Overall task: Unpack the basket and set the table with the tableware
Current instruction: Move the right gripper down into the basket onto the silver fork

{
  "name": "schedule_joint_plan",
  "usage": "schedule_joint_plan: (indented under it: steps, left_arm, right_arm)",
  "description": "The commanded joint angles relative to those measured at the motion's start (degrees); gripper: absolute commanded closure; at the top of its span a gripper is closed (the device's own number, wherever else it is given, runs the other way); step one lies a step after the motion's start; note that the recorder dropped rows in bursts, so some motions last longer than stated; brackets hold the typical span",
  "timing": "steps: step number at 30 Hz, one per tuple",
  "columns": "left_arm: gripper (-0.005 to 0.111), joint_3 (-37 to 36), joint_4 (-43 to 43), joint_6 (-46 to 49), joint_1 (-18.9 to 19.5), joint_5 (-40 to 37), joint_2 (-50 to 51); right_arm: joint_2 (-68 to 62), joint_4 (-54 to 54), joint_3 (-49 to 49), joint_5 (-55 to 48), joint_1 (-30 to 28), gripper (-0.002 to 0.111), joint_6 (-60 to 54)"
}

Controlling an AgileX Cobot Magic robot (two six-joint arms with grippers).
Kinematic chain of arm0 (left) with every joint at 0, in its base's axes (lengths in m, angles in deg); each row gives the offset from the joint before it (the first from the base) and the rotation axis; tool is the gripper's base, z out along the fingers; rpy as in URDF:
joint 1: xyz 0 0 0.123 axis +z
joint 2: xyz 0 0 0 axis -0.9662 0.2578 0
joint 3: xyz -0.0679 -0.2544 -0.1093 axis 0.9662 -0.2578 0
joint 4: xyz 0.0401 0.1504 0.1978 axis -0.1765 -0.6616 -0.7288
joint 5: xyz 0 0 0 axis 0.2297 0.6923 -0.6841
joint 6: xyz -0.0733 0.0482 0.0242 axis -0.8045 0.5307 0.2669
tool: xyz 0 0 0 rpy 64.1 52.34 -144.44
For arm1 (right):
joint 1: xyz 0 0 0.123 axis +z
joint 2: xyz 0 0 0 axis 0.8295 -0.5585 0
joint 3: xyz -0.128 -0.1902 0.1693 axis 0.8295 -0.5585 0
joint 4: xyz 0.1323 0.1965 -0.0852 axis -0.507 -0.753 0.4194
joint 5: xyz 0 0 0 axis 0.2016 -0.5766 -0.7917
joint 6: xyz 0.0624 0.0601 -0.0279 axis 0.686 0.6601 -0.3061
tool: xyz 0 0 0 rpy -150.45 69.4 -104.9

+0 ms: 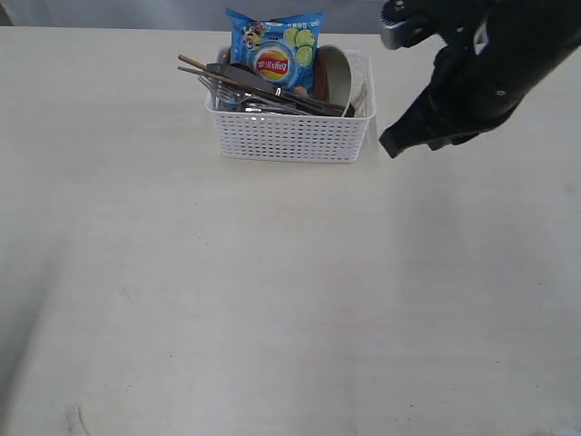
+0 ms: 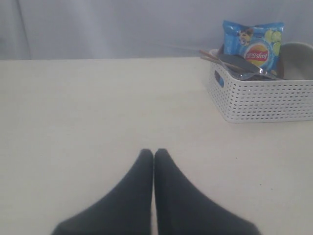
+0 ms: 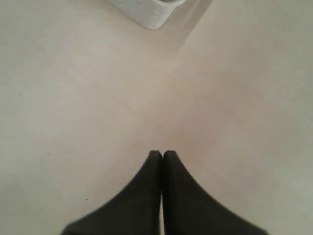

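The white perforated basket (image 1: 290, 134) stands at the back of the cream table (image 1: 272, 300). Inside it, a pale bowl (image 1: 334, 77) leans on edge at the right. Two chopsticks (image 1: 218, 74) and grey steel cutlery (image 1: 238, 89) stick out over its left rim. A blue chips bag (image 1: 275, 52) stands at the back. My right gripper (image 1: 392, 145) hovers shut and empty just right of the basket. The right wrist view shows the right gripper (image 3: 162, 153) over bare table, a basket corner (image 3: 151, 12) ahead. My left gripper (image 2: 154, 152) is shut and empty, well above the table, with the basket (image 2: 264, 95) ahead; it is out of the exterior view.
A pale wall or curtain (image 2: 122, 24) runs behind the table's far edge. A dim shadow (image 1: 27, 309) lies across the table's front left corner.
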Motion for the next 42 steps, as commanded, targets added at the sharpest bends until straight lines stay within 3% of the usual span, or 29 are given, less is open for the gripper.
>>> schedule_joint_plan:
  steps: [1,9,14,22,27,31,42]
  left_arm:
    - [0.107,-0.2,0.0,0.0,-0.4,0.1,-0.2]
    - [0.107,-0.2,0.0,0.0,-0.4,0.1,-0.2]
    - [0.107,-0.2,0.0,0.0,-0.4,0.1,-0.2]
    - [0.107,-0.2,0.0,0.0,-0.4,0.1,-0.2]
    - [0.107,-0.2,0.0,0.0,-0.4,0.1,-0.2]
    - [0.107,-0.2,0.0,0.0,-0.4,0.1,-0.2]
    - [0.107,-0.2,0.0,0.0,-0.4,0.1,-0.2]
  right_arm:
    - [-4.0,-1.0,5.4,-0.9,0.5,0.108,-0.7]
    - [-6.4,-1.3,16.6,-0.6,0.5,0.108,-5.2]
    - [-12.5,-2.1,27.1,-7.2,0.5,0.108,-8.4]
    - [-26.1,-13.3,41.3,-13.6,0.5,0.108,-23.2]
    - [-32.0,-21.3,42.2,-11.0,0.5,0.102,-32.8]
    - [-34.5,-20.2,42.3,-5.5,0.5,0.081,-32.6]
    - [-37.9,-20.8,42.4,2.0,0.5,0.082,-34.1]
